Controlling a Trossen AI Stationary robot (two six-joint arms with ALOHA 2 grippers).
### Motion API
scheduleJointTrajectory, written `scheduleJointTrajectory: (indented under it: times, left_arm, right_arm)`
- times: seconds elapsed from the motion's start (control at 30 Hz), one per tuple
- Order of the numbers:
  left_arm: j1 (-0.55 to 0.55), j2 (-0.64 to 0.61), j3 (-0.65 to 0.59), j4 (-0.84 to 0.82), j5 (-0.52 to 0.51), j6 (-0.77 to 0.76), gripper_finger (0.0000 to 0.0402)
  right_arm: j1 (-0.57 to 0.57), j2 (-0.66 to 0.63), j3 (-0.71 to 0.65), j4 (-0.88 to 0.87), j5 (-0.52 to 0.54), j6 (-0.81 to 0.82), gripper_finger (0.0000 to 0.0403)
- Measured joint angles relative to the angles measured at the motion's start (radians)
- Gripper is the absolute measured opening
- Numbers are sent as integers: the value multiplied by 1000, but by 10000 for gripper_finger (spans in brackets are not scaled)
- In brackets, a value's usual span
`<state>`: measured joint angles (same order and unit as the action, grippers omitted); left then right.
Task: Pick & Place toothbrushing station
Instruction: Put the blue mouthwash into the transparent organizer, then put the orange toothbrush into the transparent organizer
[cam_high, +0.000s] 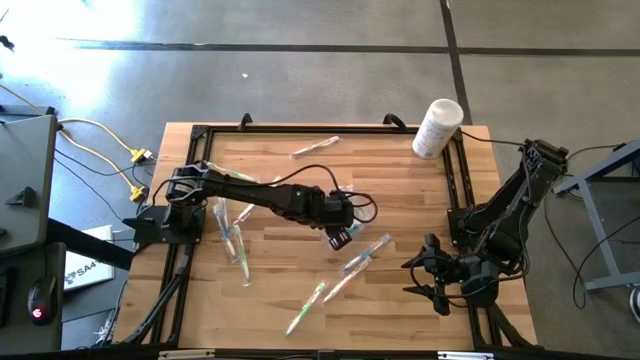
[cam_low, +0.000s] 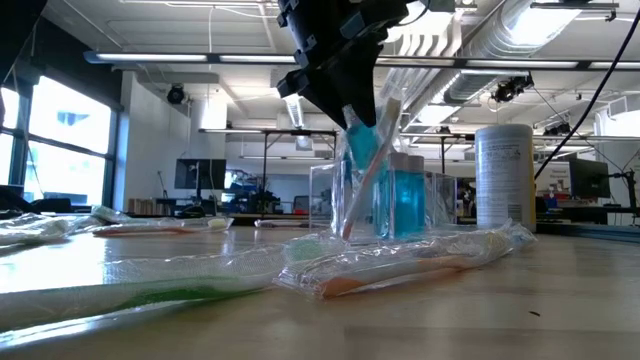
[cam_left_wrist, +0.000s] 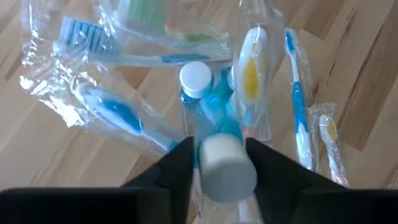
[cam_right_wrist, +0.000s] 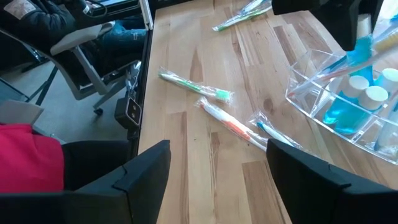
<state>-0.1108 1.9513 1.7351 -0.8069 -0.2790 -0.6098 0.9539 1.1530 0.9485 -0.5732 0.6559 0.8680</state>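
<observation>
The left gripper (cam_high: 341, 236) is hanging over the middle of the table (cam_high: 400, 310), its fingers (cam_left_wrist: 177, 163) opening around a teal tube (cam_left_wrist: 221, 163) with a white cap; the tube is pointing down into a clear organizer (cam_right_wrist: 336, 102) directly beneath the gripper; in the low view the gripper (cam_low: 350, 95) is releasing the tube (cam_low: 362, 138) from above while the tube's lower end is sitting inside the organizer (cam_low: 395, 195). More white-capped teal tubes (cam_right_wrist: 370, 99) are standing in the organizer's compartments, and a white-and-yellow toothbrush (cam_left_wrist: 250, 68) is leaning upright just beside that tube; a blue toothbrush (cam_left_wrist: 297, 93) in its wrapper is lying just past the organizer, a small yellow one (cam_left_wrist: 331, 149) touching its side.

Wrapped toothbrushes are lying scattered around the gripper: a green one (cam_high: 306, 306) and an orange one (cam_right_wrist: 230, 124) near the table's front edge, several more (cam_high: 232, 235) back beside the left arm's base, one (cam_high: 316, 147) far off toward the rear edge. A white canister (cam_high: 437, 127) is standing at the rear right corner, well apart from the gripper.

The right gripper (cam_high: 436, 280) is waiting near the table's right edge, its fingers (cam_right_wrist: 146, 165) spread wide and holding nothing. In the right wrist view a person's dark sleeve (cam_right_wrist: 43, 25) and a chair (cam_right_wrist: 87, 56) are showing beyond the table.
</observation>
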Motion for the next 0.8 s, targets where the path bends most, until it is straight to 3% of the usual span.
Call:
scheduleJointTrajectory:
  times: [0.1, 0.2, 0.6, 0.8]
  left_arm:
    - [0, -1, 0, -1, 0, -1, 187]
    - [0, -2, 0, -1, -1, -18, 209]
    - [0, -2, 11, 22, -3, -5, 217]
    - [-21, -5, 183, -156, 30, 53, 218]
  right_arm:
    - [0, 0, 0, 0, 0, 0, 259]
    - [0, 0, 0, 0, 0, 0, 259]
    - [0, 0, 0, -1, -1, 0, 259]
    - [0, 0, 0, -1, -7, 0, 259]
